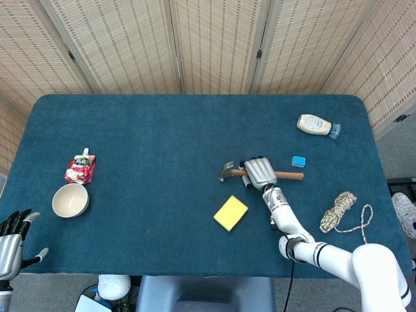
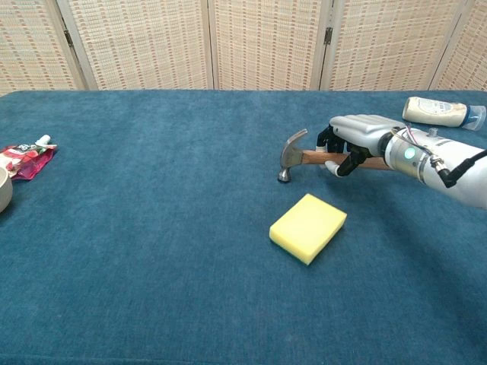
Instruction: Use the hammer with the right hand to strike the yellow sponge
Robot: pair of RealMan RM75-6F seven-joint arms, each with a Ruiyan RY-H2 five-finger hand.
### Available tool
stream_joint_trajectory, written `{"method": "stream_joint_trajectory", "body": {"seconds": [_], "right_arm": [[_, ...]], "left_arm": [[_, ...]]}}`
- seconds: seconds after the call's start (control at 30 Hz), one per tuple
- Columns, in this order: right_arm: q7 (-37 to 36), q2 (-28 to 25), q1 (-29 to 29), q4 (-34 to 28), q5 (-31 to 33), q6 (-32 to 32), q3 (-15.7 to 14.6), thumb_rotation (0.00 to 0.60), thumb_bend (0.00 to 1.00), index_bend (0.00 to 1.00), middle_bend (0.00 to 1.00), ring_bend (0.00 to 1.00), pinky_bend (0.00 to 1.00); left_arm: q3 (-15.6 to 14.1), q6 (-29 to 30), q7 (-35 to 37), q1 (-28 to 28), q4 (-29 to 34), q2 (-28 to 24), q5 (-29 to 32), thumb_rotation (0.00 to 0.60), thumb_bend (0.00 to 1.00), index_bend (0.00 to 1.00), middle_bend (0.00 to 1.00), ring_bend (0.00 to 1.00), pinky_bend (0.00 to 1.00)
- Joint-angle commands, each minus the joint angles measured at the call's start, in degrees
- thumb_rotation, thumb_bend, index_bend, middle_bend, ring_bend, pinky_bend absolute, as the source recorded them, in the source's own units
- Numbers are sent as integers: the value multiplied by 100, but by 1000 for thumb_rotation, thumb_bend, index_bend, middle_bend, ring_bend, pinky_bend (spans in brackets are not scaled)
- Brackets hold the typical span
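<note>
The yellow sponge (image 1: 231, 213) (image 2: 308, 227) lies flat on the blue table, near the front middle. Just behind it, my right hand (image 1: 259, 171) (image 2: 351, 141) grips the wooden handle of the hammer (image 1: 227, 171) (image 2: 293, 155). The steel head points left and sits slightly off the cloth, behind and a little left of the sponge. The handle's end sticks out to the right of the hand in the head view. My left hand (image 1: 12, 242) hangs at the table's front left corner, fingers apart, holding nothing.
A white bowl (image 1: 70, 200) and a red pouch (image 1: 80, 169) sit at the left. A mayonnaise bottle (image 1: 316, 125) lies at the back right, a small blue block (image 1: 298, 161) near the hammer's handle, and a coiled rope (image 1: 342, 210) at the right edge.
</note>
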State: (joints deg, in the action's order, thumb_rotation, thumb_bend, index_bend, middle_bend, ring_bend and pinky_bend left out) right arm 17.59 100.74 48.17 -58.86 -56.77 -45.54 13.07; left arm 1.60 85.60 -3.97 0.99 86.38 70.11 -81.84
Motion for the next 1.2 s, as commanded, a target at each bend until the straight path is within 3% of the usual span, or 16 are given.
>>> {"method": "stream_joint_trajectory", "body": {"seconds": [0.03,0.17,0.27,0.43,0.83,1.2], "right_arm": [[-284,-73,-101,-52,-198,-100,-9,600,914,679,632,484,334],[-715,-217,-231,-128,-498,-245,-25,600,996,711,685,586,494],[-1098,-373,-341,-254,-736,-321,-56,600,1000,729,720,647,646],[-1499,-641,-494,-441,-1155,-484,-188,600,1000,755,759,710,791],[-2479,-1467,-703,-1529,-1748,-442,-351,600,1000,776,779,776,846],[-2838,-1812,-838,-2119,-2423,-560,-750,600,1000,791,803,804,850]], "left_arm": [[-3,-2,1,-7,2,-4,4,600,211,212,144,102,168],[-9,-6,7,-22,19,-17,16,600,211,211,143,102,168],[-14,-23,15,-22,49,-32,15,600,211,211,143,102,169],[-26,-34,-55,-4,125,-57,-32,600,211,212,143,101,168],[-14,-11,-241,20,373,-173,-77,600,211,211,143,102,168],[-37,-11,-435,19,551,-183,-84,600,211,212,143,102,169]]}}
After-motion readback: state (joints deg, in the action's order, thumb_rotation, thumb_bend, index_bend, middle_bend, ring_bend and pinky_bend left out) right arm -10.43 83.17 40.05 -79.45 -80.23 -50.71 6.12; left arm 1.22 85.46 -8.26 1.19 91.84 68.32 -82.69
